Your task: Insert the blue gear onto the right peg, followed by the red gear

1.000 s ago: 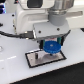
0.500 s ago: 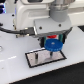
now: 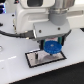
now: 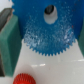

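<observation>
My gripper (image 3: 52, 44) is shut on the blue gear (image 3: 52, 48) and holds it flat, low over the black-bordered white plate (image 3: 31, 59), toward the exterior view's right end of it. In the wrist view the blue gear (image 4: 47, 32) fills the frame beside a teal finger pad (image 4: 10, 47). A dark shape (image 4: 50, 9) shows through its centre hole; I cannot tell whether it is the right peg. The pegs show in the exterior view. The red gear (image 4: 22, 79) lies on the white surface near the blue gear's rim; the exterior view does not show it.
The white arm body (image 3: 35, 17) looms over the plate and blocks the far side. A dark cable (image 3: 10, 34) runs along the exterior view's left. The white tabletop (image 3: 15, 72) surrounds the plate.
My gripper has carried the blue gear slightly toward the exterior view's left and a little lower over the plate. The red spot seen beside the gear earlier no longer shows in the exterior view.
</observation>
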Controlling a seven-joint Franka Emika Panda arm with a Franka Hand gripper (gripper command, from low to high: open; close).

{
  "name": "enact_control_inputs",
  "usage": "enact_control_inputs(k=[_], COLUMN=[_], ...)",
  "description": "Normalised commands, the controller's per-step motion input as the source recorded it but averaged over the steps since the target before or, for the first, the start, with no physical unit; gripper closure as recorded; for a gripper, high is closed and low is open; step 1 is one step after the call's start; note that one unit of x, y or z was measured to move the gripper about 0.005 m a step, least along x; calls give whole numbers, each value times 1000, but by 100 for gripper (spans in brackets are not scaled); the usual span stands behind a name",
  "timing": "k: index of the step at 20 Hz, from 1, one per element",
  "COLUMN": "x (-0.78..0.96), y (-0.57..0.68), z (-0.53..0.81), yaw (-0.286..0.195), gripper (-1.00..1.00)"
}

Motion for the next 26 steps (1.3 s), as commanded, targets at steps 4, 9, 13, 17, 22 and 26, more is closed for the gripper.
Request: enact_control_inputs(k=[4, 9, 13, 17, 22, 26], x=[223, 179, 106, 39, -2, -25], y=[-36, 2, 10, 36, 64, 89], z=[-95, -169, -130, 51, 505, 587], yaw=[0, 0, 0, 0, 0, 0], gripper=[100, 100, 100, -100, -100, -100])
